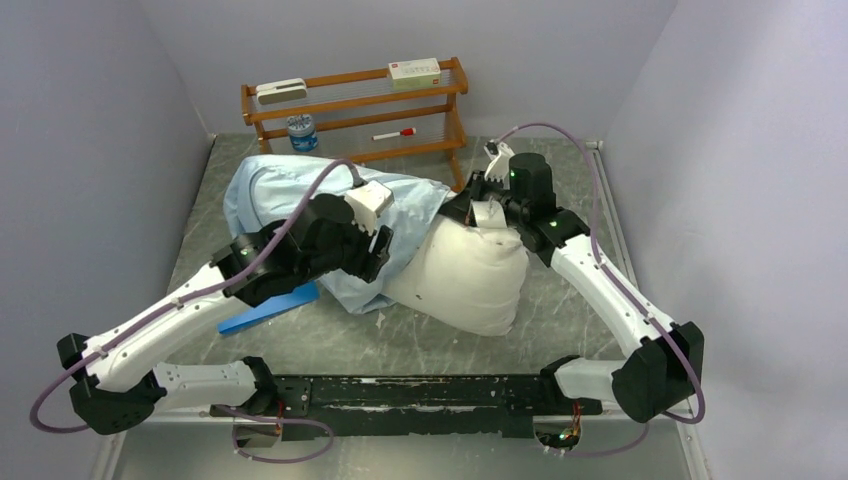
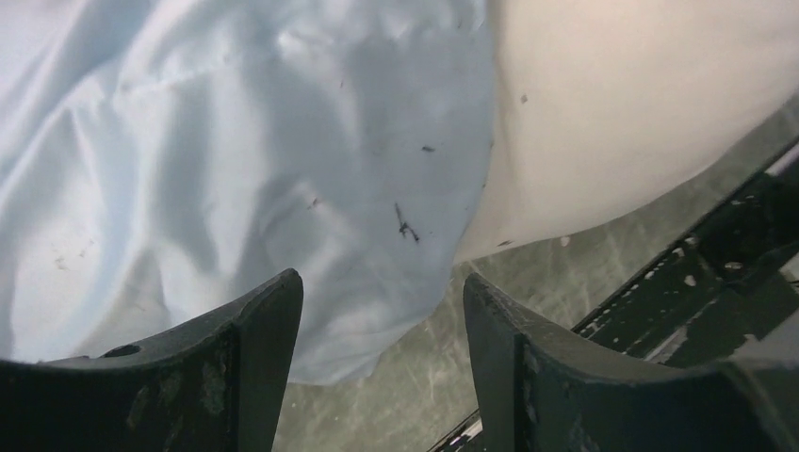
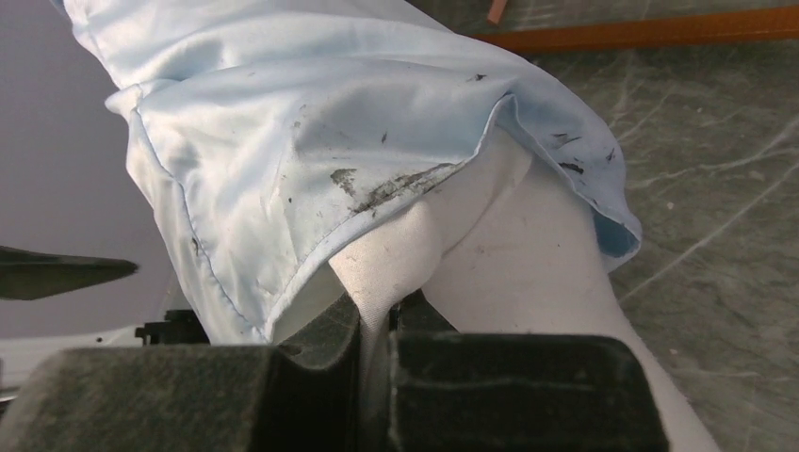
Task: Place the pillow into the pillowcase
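Observation:
The white pillow [image 1: 470,275] lies mid-table, its left part tucked inside the sky-blue pillowcase [image 1: 270,190], which spreads back and left. My right gripper [image 1: 487,212] sits at the far left of the pillow's bare part. In the right wrist view it [image 3: 377,315] is shut on a pinched fold of the pillow [image 3: 528,254], just below the pillowcase's open hem [image 3: 283,141]. My left gripper [image 1: 375,250] hovers at the pillowcase's near edge. In the left wrist view it [image 2: 382,301] is open, with the pillowcase [image 2: 236,141] and the pillow [image 2: 641,104] beyond the fingers and nothing gripped.
A wooden rack [image 1: 355,100] stands at the back with a box [image 1: 414,70], a marker [image 1: 394,133] and a jar [image 1: 301,132]. A flat bright-blue rectangle [image 1: 270,308] lies under my left arm. A black rail [image 1: 420,390] runs along the near edge. Walls close both sides.

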Robot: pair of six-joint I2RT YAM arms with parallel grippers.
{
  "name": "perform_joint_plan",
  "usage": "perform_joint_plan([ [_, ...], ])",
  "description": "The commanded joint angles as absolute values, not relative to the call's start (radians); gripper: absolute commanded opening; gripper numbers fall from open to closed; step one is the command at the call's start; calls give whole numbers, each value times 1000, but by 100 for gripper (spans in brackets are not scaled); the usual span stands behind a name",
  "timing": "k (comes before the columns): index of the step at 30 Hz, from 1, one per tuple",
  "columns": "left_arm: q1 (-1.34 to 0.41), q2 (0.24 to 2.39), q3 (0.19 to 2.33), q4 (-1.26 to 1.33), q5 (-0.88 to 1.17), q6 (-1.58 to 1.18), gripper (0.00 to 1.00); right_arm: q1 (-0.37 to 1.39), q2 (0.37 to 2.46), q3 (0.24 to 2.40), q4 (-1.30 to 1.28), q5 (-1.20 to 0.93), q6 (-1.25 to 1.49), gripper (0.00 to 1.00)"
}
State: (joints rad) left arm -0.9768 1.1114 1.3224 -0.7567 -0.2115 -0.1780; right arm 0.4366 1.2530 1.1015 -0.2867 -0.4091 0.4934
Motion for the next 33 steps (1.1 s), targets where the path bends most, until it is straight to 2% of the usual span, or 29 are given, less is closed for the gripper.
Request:
perform_joint_plan([
  [1, -1007, 1120, 1251, -767, -356, -235, 69, 437, 1274, 1083, -112, -451, 591, 0],
  [8, -1055, 1176, 1183, -638, -484, -237, 71, 437, 1287, 1088, -106, -444, 587, 0],
  [12, -1068, 1224, 1163, -604, -579, -246, 66, 437, 1285, 1082, -104, -440, 585, 0],
  [14, -1076, 1238, 1160, -577, -578, -231, 54, 436, 1283, 1072, -93, -445, 594, 0],
  [16, -1088, 1247, 1176, -559, -554, -225, 25, 436, 1281, 1057, -84, -446, 597, 2],
  [17, -1100, 1253, 1191, -555, -545, -222, 14, 437, 1279, 1050, -82, -446, 595, 4],
  [18, -1111, 1257, 1209, -550, -529, -216, 6, 437, 1279, 1037, -77, -446, 595, 7],
  [20, -1137, 1266, 1255, -542, -502, -208, 5, 436, 1279, 1020, -64, -444, 602, 12],
  [25, -1168, 1273, 1380, -471, -357, -198, 5, 436, 1298, 1068, -80, -438, 578, 33],
  [27, -1168, 1266, 1403, -406, -285, -207, 5, 436, 1305, 1124, -149, -406, 539, 34],
  [29, -1167, 1251, 1395, -322, -213, -216, 5, 435, 1304, 1149, -174, -371, 518, 33],
  [33, -1167, 1258, 1378, -190, -90, -227, 5, 435, 1303, 1097, -111, -405, 548, 12],
])
